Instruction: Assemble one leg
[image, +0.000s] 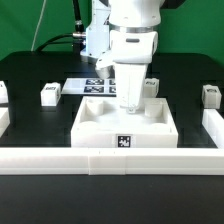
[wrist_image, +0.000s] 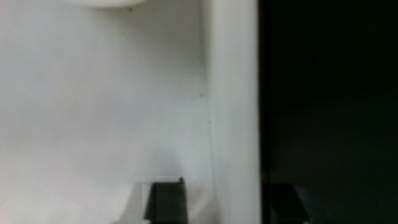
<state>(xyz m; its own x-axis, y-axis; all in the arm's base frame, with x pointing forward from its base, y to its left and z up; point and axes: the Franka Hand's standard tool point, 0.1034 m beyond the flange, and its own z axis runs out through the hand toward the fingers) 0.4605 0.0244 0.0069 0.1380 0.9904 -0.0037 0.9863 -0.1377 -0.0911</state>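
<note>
The large white square tray-like piece (image: 125, 127) lies mid-table with a marker tag on its front wall. My gripper (image: 130, 103) points straight down at the tray's back wall. In the wrist view my gripper (wrist_image: 226, 205) straddles that white wall (wrist_image: 235, 110), one dark finger (wrist_image: 166, 203) on the inside and the other outside over the black table; the jaws are still partly open, closing on the wall. Small white legs stand apart from it: one (image: 48, 94) at the exterior view's left, one (image: 152, 87) just behind the tray, one (image: 209, 95) at the right.
The marker board (image: 93, 87) lies behind the tray, partly hidden by my arm. A white rail (image: 110, 160) runs along the front, with side rails at the right (image: 213, 128) and left (image: 3, 120). Another small white block (image: 3, 92) shows at the far left edge.
</note>
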